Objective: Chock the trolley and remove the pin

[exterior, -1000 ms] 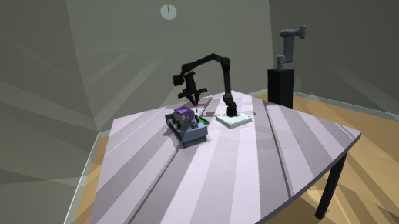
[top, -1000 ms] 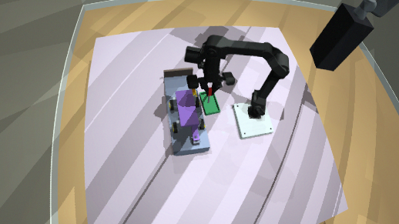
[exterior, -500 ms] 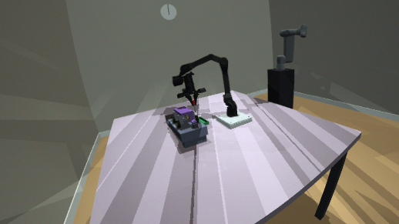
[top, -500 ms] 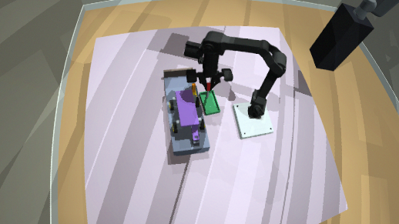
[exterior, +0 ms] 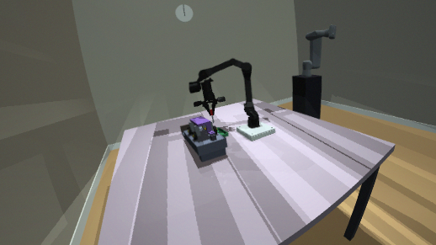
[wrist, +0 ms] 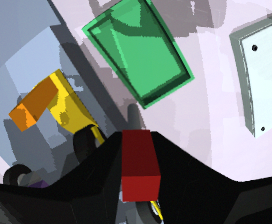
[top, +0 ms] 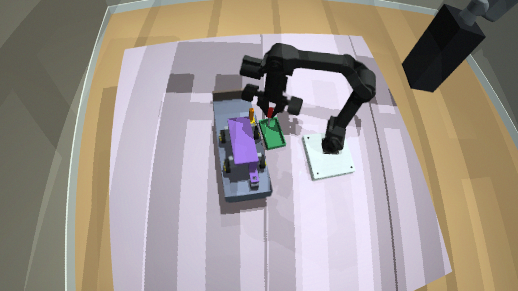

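My gripper (top: pixel 270 113) (exterior: pixel 211 113) (wrist: pixel 135 139) is shut on the stop pin, its red head (top: pixel 270 112) (wrist: pixel 141 155) between the fingers and its grey shaft (wrist: pixel 133 115) pointing down. The pin is above the table, beside the ramp and close over the green tray (top: pixel 274 138) (exterior: pixel 223 133) (wrist: pixel 157 60). The purple trolley (top: pixel 242 142) (exterior: pixel 200 120) stands on the grey-blue ramp (top: pixel 230 108) (exterior: pixel 212 151) (wrist: pixel 29 57). The yellow chock (wrist: pixel 69 110) (top: pixel 251 114), orange handle (wrist: pixel 37 102) up, sits at the downhill side of a tray-side wheel (wrist: pixel 85 142) and appears to touch it. Its black base is not distinguishable.
The arm's white base plate (top: pixel 332 168) (exterior: pixel 256 132) (wrist: pixel 252 85) lies on the table to the right of the tray. A dark end board (top: pixel 227 95) stands at the ramp's low end. The trolley's purple hitch (top: pixel 254 172) points uphill. A black pedestal (top: pixel 440 49) (exterior: pixel 306 96) stands beyond the table.
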Motion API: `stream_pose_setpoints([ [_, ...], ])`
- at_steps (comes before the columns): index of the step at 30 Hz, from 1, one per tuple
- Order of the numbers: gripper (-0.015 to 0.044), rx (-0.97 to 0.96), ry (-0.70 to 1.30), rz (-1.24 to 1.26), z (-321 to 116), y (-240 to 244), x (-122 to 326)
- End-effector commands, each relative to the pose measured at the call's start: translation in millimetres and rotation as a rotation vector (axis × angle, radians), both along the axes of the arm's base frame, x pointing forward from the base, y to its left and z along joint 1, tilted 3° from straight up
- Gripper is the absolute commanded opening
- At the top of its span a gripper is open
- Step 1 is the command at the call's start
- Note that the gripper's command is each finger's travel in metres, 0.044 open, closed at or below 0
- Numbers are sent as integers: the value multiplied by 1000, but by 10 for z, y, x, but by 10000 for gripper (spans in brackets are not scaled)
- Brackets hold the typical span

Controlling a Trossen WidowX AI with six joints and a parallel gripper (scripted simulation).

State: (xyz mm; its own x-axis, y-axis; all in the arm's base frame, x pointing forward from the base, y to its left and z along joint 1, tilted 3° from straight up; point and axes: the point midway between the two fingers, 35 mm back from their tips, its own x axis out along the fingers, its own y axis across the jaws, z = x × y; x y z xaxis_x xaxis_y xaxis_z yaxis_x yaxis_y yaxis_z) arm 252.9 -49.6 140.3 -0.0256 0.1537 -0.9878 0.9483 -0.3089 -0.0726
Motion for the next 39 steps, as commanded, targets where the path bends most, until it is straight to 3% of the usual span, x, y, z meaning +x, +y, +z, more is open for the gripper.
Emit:
stream_pose_setpoints([
  [1, 0, -32, 11, -129, 4, 17, -17],
  [27, 0, -179, 31, -894, 14, 69, -17],
  [39, 0, -186, 31, -929, -35, 57, -79],
])
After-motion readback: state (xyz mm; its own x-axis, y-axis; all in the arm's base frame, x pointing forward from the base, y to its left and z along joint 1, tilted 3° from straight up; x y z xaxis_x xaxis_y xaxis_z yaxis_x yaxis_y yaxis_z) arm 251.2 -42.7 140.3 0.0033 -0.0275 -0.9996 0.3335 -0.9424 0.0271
